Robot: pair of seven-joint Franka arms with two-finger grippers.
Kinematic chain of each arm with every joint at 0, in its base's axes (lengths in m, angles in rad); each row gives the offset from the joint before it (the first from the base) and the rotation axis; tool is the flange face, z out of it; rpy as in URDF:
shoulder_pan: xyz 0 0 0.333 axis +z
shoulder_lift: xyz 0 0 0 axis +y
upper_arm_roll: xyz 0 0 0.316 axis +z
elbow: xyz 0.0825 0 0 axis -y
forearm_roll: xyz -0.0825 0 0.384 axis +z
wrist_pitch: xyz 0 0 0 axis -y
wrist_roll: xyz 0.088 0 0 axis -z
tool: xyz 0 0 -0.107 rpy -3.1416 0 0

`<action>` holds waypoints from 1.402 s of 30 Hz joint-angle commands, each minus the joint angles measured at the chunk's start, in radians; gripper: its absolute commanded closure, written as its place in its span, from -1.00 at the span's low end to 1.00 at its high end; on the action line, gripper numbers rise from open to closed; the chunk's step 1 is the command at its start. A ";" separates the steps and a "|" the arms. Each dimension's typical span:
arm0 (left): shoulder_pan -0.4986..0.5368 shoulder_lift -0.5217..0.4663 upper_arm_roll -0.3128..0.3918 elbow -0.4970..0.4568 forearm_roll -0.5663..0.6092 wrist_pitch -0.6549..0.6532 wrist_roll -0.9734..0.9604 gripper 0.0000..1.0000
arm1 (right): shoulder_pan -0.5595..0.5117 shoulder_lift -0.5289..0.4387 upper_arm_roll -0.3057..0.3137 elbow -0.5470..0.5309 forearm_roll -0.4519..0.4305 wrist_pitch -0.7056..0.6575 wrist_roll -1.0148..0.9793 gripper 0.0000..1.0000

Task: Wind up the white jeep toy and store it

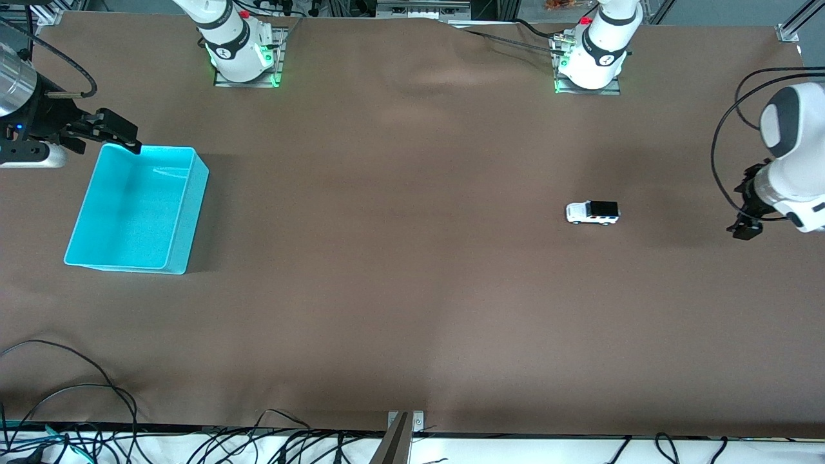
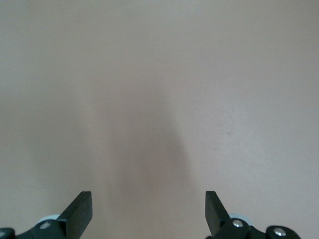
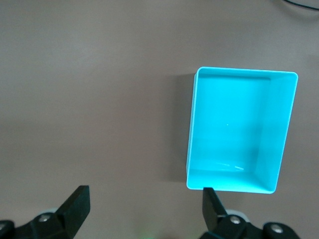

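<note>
The white jeep toy (image 1: 592, 212), with its black roof, stands on the brown table toward the left arm's end. It does not show in either wrist view. My left gripper (image 1: 746, 216) hangs over the table's end by the jeep, apart from it. Its jaws are open over bare cloth in the left wrist view (image 2: 148, 211). My right gripper (image 1: 113, 132) hovers open over the farther corner of the empty cyan bin (image 1: 129, 212). The right wrist view shows that gripper (image 3: 145, 209) holding nothing, with the bin (image 3: 239, 129) beside one finger (image 3: 212, 204).
Both arm bases (image 1: 242, 51) (image 1: 596, 58) stand along the table's farther edge. Loose black cables (image 1: 77, 412) lie along the near edge, beside a metal bracket (image 1: 403, 425). Brown cloth stretches between bin and jeep.
</note>
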 commanded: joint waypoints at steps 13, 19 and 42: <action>0.001 0.006 -0.016 0.347 -0.190 -0.310 0.475 -1.00 | -0.005 0.003 0.005 0.016 0.001 -0.005 0.007 -1.00; 0.002 0.006 -0.016 0.407 -0.238 -0.352 0.667 -1.00 | -0.005 0.003 0.005 0.016 0.001 -0.005 0.007 -1.00; -0.005 0.005 -0.021 0.518 -0.352 -0.462 1.270 -1.00 | -0.005 0.003 0.005 0.016 0.001 -0.006 0.007 -1.00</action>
